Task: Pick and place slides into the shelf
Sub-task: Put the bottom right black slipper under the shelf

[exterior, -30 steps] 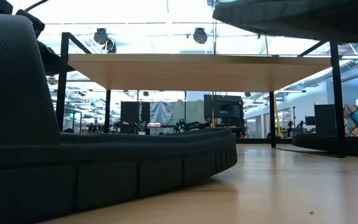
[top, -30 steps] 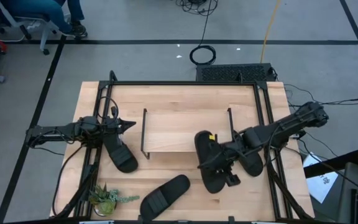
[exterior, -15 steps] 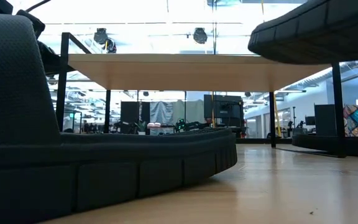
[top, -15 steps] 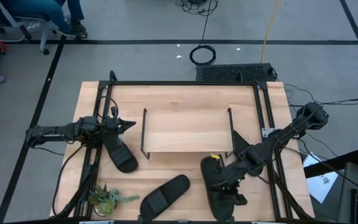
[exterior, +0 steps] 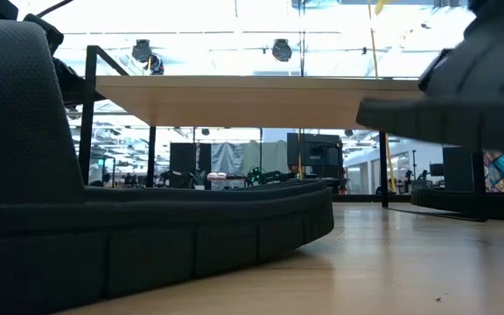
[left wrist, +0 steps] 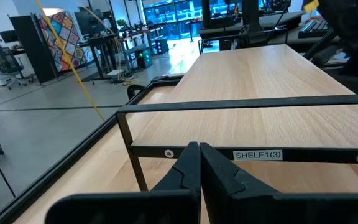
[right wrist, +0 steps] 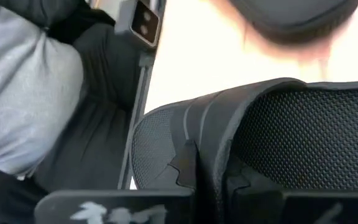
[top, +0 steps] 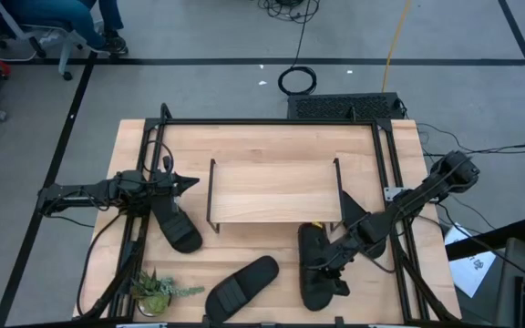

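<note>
My right gripper (top: 331,270) pinches a slide (top: 314,273) above the bench (top: 244,137) before the shelf (top: 272,187); left gripper (top: 182,182) pressed together, idle.

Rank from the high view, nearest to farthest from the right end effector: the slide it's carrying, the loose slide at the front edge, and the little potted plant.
1. Matte black slide held at the right end effector, front right.
2. Loose matte black slide, front centre.
3. Small green potted plant, front left corner.
</note>
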You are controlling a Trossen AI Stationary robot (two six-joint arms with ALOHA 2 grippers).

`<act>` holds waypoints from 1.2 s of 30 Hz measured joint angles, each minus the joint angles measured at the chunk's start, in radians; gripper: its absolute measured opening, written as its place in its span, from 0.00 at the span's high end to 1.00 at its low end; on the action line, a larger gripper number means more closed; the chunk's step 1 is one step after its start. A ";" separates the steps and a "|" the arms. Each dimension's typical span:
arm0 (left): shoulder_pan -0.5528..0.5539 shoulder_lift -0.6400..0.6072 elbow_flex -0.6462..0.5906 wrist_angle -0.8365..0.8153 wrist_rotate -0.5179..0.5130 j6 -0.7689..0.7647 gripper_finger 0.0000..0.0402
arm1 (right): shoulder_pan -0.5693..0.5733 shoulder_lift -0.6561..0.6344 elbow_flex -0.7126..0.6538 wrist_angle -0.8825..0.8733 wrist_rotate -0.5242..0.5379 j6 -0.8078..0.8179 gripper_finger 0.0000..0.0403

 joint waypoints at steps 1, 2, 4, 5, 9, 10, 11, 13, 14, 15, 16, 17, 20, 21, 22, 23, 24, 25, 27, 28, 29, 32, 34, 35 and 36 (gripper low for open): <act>0.000 0.000 0.000 0.000 0.000 0.000 1.00 | 0.001 0.019 0.000 0.010 -0.006 0.001 0.99; 0.000 0.000 0.000 0.000 0.000 0.000 1.00 | 0.001 0.038 0.000 0.018 -0.006 0.001 0.99; 0.000 0.000 0.000 0.000 0.000 0.000 1.00 | 0.001 0.067 0.000 0.007 -0.002 0.014 0.99; 0.000 0.000 0.000 0.000 0.000 0.000 1.00 | -0.005 0.077 0.000 0.003 0.003 0.020 0.99; 0.000 0.000 0.000 0.000 0.000 0.000 1.00 | -0.033 0.090 0.000 0.007 0.041 -0.003 0.99; 0.000 0.000 0.000 0.000 0.000 0.000 1.00 | -0.042 0.090 0.000 0.007 0.040 -0.009 0.99; 0.000 0.000 0.000 0.000 0.000 0.000 1.00 | -0.050 0.090 0.000 0.007 0.038 -0.017 0.99; 0.000 0.000 0.000 0.000 0.000 0.000 1.00 | -0.071 0.090 0.000 0.005 0.024 -0.046 0.99; 0.000 0.000 0.000 0.000 0.000 0.000 1.00 | -0.081 0.090 0.001 0.002 0.018 -0.058 0.99; 0.000 0.000 0.000 0.000 0.000 0.000 1.00 | -0.091 0.090 0.001 0.000 0.014 -0.066 0.99; 0.000 0.000 0.000 0.000 0.000 0.000 1.00 | -0.100 0.090 0.001 -0.001 0.010 -0.075 0.99; 0.000 0.000 0.000 0.000 0.000 0.001 1.00 | -0.111 0.090 0.001 -0.001 0.000 -0.085 0.99; 0.000 0.000 0.000 0.000 0.000 0.006 1.00 | -0.143 0.090 0.001 -0.007 -0.026 -0.107 0.99; 0.000 0.000 0.000 0.000 0.000 0.007 1.00 | -0.151 0.090 0.001 -0.011 -0.024 -0.114 0.99; 0.000 0.000 0.000 0.000 0.000 0.007 1.00 | -0.157 0.090 0.002 -0.018 -0.005 -0.118 0.99; 0.000 0.000 0.000 0.000 0.000 0.007 1.00 | -0.163 0.090 0.002 -0.032 0.017 -0.122 0.99; 0.000 0.000 0.000 0.000 0.000 0.007 1.00 | -0.170 0.090 0.002 -0.047 0.027 -0.131 0.99; 0.000 0.000 0.000 0.000 0.000 0.007 1.00 | -0.176 0.090 0.002 -0.059 0.032 -0.142 0.99; 0.000 0.000 0.000 0.000 0.000 0.007 1.00 | -0.183 0.090 0.002 -0.072 0.041 -0.165 0.99; 0.000 0.000 0.000 0.000 0.000 0.007 1.00 | -0.184 0.090 0.002 -0.072 0.043 -0.174 0.99; 0.000 0.000 0.000 0.000 0.000 0.007 1.00 | -0.184 0.090 0.002 -0.069 0.044 -0.189 0.99; 0.000 0.000 0.000 -0.001 0.000 0.007 1.00 | -0.183 0.090 0.002 -0.056 0.044 -0.242 0.98; 0.000 0.000 0.000 -0.001 0.000 0.007 1.00 | -0.176 0.090 0.002 -0.049 0.044 -0.257 0.95; 0.000 0.000 0.000 -0.001 0.000 0.007 1.00 | -0.173 0.090 0.002 -0.044 0.043 -0.269 0.93; 0.000 0.000 0.000 -0.001 0.000 0.006 1.00 | -0.170 0.090 0.002 -0.039 0.037 -0.283 0.91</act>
